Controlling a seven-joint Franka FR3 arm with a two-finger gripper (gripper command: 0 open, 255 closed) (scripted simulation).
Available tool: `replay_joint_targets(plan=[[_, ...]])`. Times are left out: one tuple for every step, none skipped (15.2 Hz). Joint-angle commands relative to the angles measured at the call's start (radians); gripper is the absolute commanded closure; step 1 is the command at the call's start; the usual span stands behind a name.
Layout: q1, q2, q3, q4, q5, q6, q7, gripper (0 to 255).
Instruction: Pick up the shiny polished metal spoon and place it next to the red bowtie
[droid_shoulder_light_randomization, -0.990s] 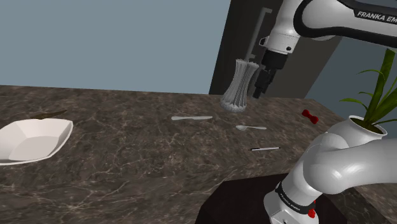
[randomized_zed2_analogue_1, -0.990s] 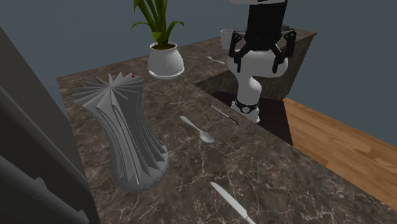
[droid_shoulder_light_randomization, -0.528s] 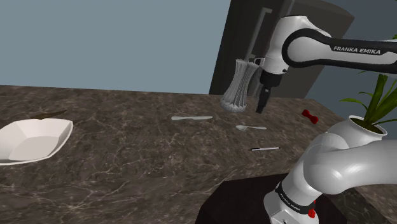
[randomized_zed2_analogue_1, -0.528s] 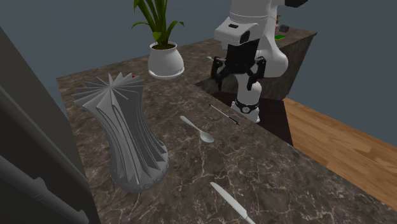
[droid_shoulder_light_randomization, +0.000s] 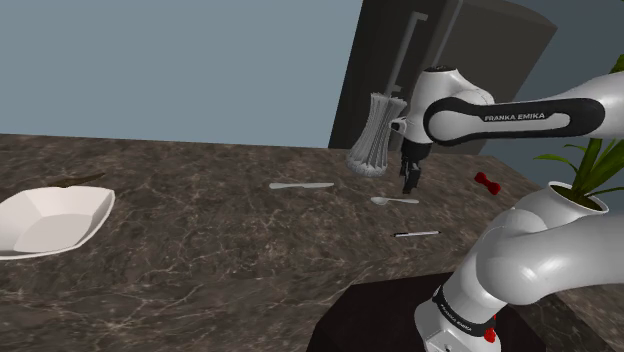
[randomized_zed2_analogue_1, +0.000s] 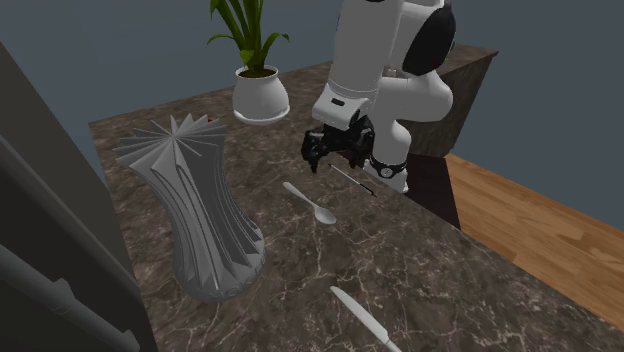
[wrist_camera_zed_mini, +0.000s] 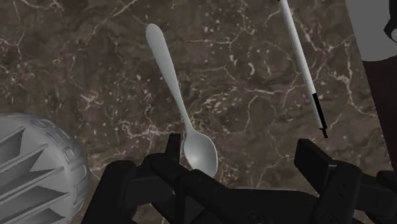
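Observation:
A polished metal spoon lies flat on the dark marble counter, between the ribbed vase and a thin pen. My black gripper hangs just above it, fingers pointing down. In the second exterior view the gripper hovers over the spoon's bowl end. In the wrist view the gripper is open, and the spoon's bowl lies close to one finger, untouched. The red bowtie rests on the counter, toward the shoulder view's right of the gripper.
A tall ribbed grey vase stands just behind the gripper. A white-and-black pen and a table knife lie near the spoon. A white dish sits far left, and a potted plant stands at the right edge.
The arm has come down from well above the counter, so the gripper now hangs low over the spoon. The spoon, pen, knife and bowtie have not moved.

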Motion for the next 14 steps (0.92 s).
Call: replay_joint_targets(plan=[[-0.011,0.029,-0.034,-0.026,-0.063,0.065,-0.062,0],[-0.016,0.054,-0.053,-0.035,-0.094,0.103,-0.089,0],[-0.021,0.081,-0.072,-0.042,-0.125,0.143,-0.116,0],[-0.026,0.111,-0.091,-0.048,-0.157,0.184,-0.141,0],[-0.032,0.143,-0.11,-0.051,-0.188,0.226,-0.165,0],[-0.036,0.171,-0.125,-0.053,-0.213,0.261,-0.184,0],[-0.039,0.182,-0.131,-0.059,-0.22,0.278,-0.182,0],[-0.041,0.193,-0.137,-0.065,-0.227,0.296,-0.18,0],[-0.044,0.205,-0.143,-0.07,-0.234,0.314,-0.177,0],[-0.047,0.217,-0.149,-0.076,-0.241,0.332,-0.175,0],[-0.05,0.229,-0.155,-0.081,-0.248,0.35,-0.173,0],[-0.053,0.243,-0.161,-0.086,-0.256,0.369,-0.17,0],[-0.055,0.256,-0.167,-0.09,-0.263,0.388,-0.167,0],[-0.057,0.264,-0.171,-0.093,-0.267,0.399,-0.166,0]])
